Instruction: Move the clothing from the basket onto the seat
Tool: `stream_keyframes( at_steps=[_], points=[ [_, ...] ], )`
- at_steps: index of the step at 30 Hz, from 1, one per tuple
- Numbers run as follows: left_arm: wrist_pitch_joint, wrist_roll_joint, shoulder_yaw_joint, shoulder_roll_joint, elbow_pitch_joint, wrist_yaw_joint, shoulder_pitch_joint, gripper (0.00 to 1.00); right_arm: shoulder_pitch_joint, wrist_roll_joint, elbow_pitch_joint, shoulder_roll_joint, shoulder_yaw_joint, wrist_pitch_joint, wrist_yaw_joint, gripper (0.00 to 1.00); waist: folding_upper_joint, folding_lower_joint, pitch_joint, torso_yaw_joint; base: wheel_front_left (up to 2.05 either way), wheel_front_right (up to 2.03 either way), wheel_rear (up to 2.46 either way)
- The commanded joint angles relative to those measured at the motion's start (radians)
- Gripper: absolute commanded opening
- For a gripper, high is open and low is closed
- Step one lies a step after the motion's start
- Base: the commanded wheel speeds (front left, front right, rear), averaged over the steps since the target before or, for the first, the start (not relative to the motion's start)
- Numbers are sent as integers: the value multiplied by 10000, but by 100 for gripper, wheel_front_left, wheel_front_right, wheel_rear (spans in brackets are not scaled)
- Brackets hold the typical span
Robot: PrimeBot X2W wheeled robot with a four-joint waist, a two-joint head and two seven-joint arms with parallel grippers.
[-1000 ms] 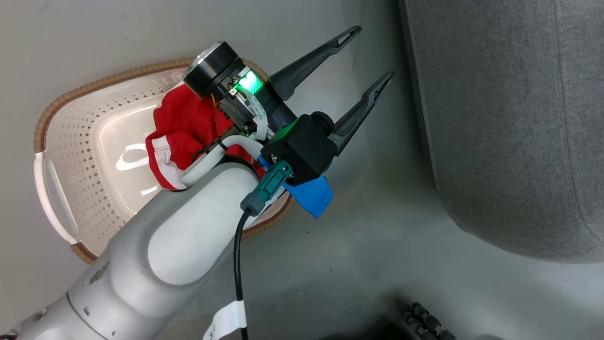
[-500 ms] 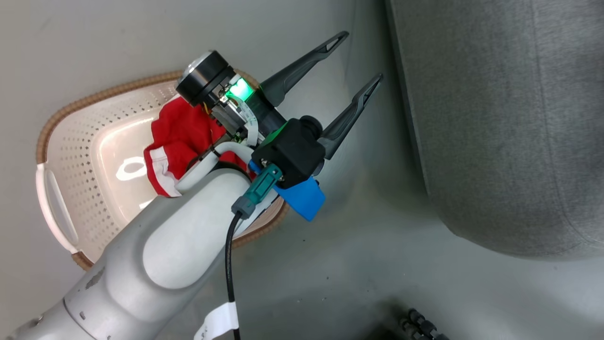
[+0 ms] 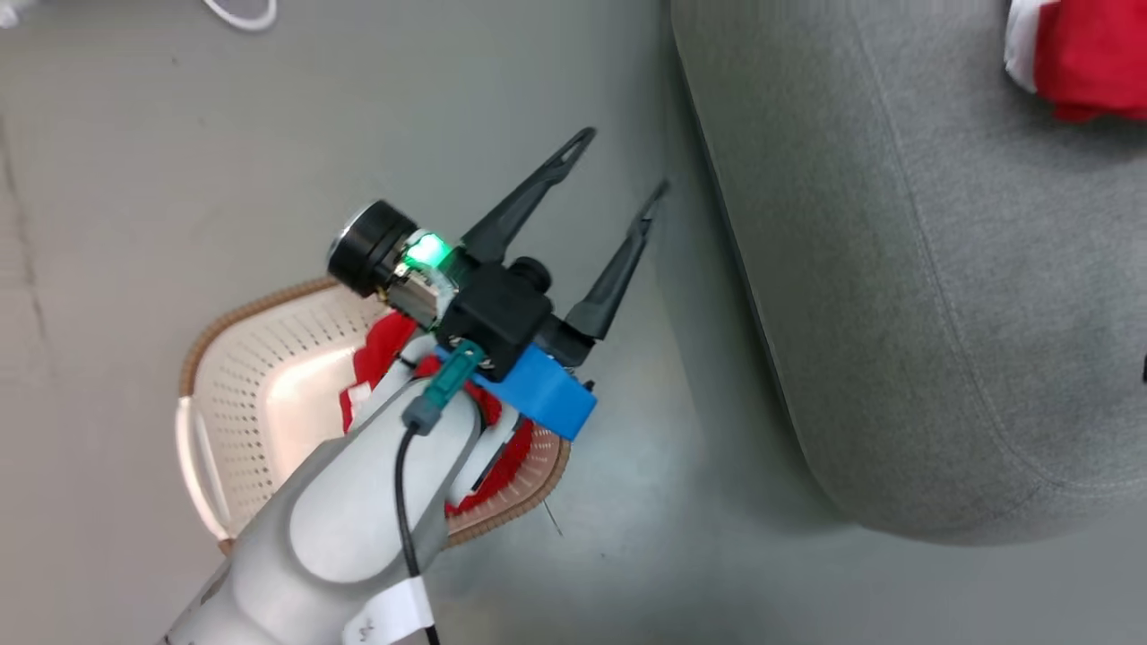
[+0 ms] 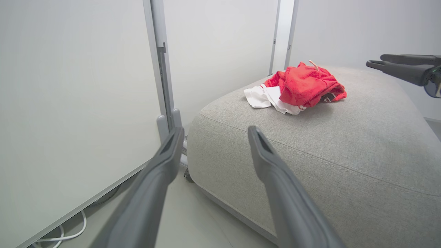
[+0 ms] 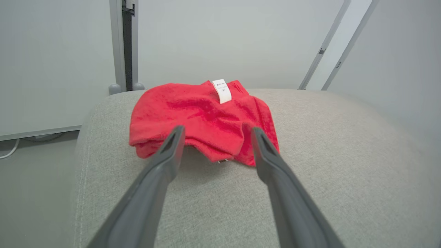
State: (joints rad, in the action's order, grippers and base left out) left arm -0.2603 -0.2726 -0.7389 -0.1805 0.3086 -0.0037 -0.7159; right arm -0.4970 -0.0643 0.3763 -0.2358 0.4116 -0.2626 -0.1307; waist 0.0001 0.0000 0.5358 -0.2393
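My left gripper (image 3: pixel 622 161) hangs open and empty over the floor between the basket (image 3: pixel 260 309) and the seat (image 3: pixel 896 269). Its pale forearm crosses the basket and covers much of the red clothing (image 3: pixel 378 349) inside. More red and white clothing (image 3: pixel 1084 54) lies on the seat's far corner. In the left wrist view the open left gripper (image 4: pixel 215 131) points at the seat (image 4: pixel 327 144) and that crumpled clothing (image 4: pixel 303 86), with the right gripper (image 4: pixel 375 60) hovering beyond it. In the right wrist view the right gripper (image 5: pixel 217 131) stands open just short of the clothing (image 5: pixel 203 117) on the seat (image 5: pixel 327 155).
Grey floor (image 3: pixel 672 537) runs between basket and seat. A white cable (image 3: pixel 242 13) lies on the floor at the far left. White wall panels with metal posts (image 4: pixel 162 69) stand close behind the seat, and a cable (image 4: pixel 65 236) trails at their foot.
The head camera has swung, so the basket sits lower and the clothing on the seat has come into the picture. My left gripper stays open and empty.
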Motion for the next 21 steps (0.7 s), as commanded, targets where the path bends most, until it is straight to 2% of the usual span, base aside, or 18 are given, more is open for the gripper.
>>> stream_keyframes(
  at_steps=[1, 7, 11, 21],
  points=[
    [-57, -57, 208, 28, -86, 105, 192, 100, 299, -108, -243, 47, -98, -35, -1, 100, -1, 0, -869, 322, 0, 0, 0],
    [-49, -262, 1576, 63, -557, 476, 1375, 100, 1293, -354, -1518, 440, -1020, -35, -1, 100, -1, 0, -1909, 890, 0, 0, 0],
    [-50, -233, 2543, 175, -752, 535, 2089, 100, 1738, -491, -2042, 685, -1850, -33, -1, 100, -1, 0, -2483, 1310, 0, 0, 0],
    [-50, 209, 4471, 554, -649, 138, 3455, 100, 2175, -659, -2385, 945, -3392, -35, -1, 100, -1, 0, -3490, 2080, 0, 0, 0]
  ],
)
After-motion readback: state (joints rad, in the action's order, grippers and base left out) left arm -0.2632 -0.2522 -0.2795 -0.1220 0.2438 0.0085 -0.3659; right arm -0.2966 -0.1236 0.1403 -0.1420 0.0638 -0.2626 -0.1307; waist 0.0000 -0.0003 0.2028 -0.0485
